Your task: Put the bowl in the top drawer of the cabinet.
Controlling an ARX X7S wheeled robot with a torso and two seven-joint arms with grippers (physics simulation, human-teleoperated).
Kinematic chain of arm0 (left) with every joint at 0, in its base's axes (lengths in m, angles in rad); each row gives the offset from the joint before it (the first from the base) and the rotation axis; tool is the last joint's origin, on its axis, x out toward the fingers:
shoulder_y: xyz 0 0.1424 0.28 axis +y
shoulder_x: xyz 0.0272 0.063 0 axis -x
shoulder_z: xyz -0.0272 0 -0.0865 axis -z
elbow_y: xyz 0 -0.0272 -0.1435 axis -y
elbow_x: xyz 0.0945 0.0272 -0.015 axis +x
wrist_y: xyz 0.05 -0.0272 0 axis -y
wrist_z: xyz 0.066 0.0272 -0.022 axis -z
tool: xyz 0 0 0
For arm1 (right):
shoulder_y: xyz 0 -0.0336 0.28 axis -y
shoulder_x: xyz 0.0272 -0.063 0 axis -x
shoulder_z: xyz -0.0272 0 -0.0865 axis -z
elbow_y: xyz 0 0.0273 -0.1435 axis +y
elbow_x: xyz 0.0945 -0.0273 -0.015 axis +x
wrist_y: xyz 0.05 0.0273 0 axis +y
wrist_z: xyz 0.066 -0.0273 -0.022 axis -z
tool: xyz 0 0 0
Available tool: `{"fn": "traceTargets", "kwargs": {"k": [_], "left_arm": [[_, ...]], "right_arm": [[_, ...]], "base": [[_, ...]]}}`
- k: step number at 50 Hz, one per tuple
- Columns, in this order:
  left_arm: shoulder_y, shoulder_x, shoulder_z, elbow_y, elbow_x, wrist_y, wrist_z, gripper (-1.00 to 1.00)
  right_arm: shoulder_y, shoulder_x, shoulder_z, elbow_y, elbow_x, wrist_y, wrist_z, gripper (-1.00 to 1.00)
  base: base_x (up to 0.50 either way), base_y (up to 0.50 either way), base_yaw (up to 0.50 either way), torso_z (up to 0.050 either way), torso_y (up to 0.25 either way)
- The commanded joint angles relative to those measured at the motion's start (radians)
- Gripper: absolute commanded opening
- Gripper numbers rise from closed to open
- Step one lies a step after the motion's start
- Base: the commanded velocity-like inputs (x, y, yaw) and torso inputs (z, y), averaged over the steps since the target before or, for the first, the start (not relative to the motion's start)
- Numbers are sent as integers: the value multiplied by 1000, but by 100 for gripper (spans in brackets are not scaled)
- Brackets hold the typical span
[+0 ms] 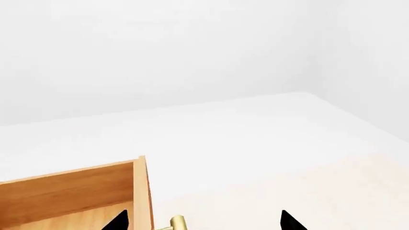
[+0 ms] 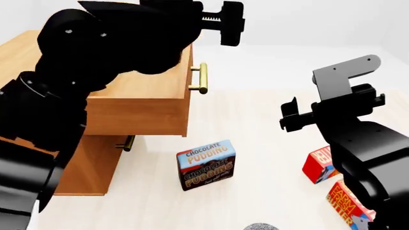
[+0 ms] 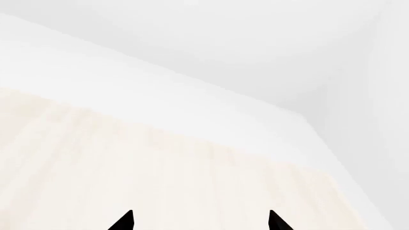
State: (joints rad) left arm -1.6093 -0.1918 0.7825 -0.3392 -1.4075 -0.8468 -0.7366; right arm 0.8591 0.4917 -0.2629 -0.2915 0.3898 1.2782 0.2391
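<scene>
The cabinet (image 2: 89,167) stands at the left. Its top drawer (image 2: 141,112) is pulled out, brass handle (image 2: 199,78) facing right. My left arm hides most of the drawer's inside. My left gripper (image 2: 223,21) hovers above the drawer's front edge. In the left wrist view it (image 1: 203,223) is open, with the drawer's corner (image 1: 137,191) and handle end (image 1: 177,223) between its tips, untouched. Only a speckled sliver of the bowl (image 2: 261,226) shows on the floor at the bottom edge. My right gripper (image 2: 289,115) hangs open and empty (image 3: 199,223) over bare floor.
A chocolate pudding box (image 2: 206,164) stands on the floor between the cabinet and the bowl. Two red boxes (image 2: 317,165) (image 2: 345,203) lie beside my right arm. The lower drawer's handle (image 2: 128,143) shows under the open drawer. White walls close off the far side.
</scene>
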Motion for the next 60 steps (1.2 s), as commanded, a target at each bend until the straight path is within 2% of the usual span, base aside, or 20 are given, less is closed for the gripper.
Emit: {"fn": "traceTargets", "kwargs": {"k": [1, 11, 20, 32, 42, 54, 60], "left_arm": [[-4, -67, -41, 211, 8, 54, -76, 100], [86, -162, -82, 441, -166, -8, -150, 100], [270, -302, -131, 655, -298, 7, -207, 100], [525, -425, -138, 782, -355, 34, -83, 100], [715, -525, -169, 1000, -388, 78, -22, 100], [858, -537, -143, 1009, -330, 100, 44, 100], [910, -510, -111, 966, -301, 109, 35, 100]], "right_arm": [[3, -4, -3, 12, 0, -6, 2, 100], [19, -4, 51, -32, -4, 15, 43, 100], [32, -6, 83, -85, -20, 20, 87, 100], [62, -18, 56, -72, -54, 5, 127, 100], [50, -16, 52, -29, -64, -24, 131, 100], [39, -12, 45, -13, -71, -39, 137, 100], [33, -14, 39, 4, -72, -55, 134, 100]], "base": [[0, 0, 0, 0, 0], [0, 0, 0, 0, 0], [0, 0, 0, 0, 0], [0, 0, 0, 0, 0], [0, 0, 0, 0, 0], [0, 0, 0, 0, 0], [0, 0, 0, 0, 0]]}}
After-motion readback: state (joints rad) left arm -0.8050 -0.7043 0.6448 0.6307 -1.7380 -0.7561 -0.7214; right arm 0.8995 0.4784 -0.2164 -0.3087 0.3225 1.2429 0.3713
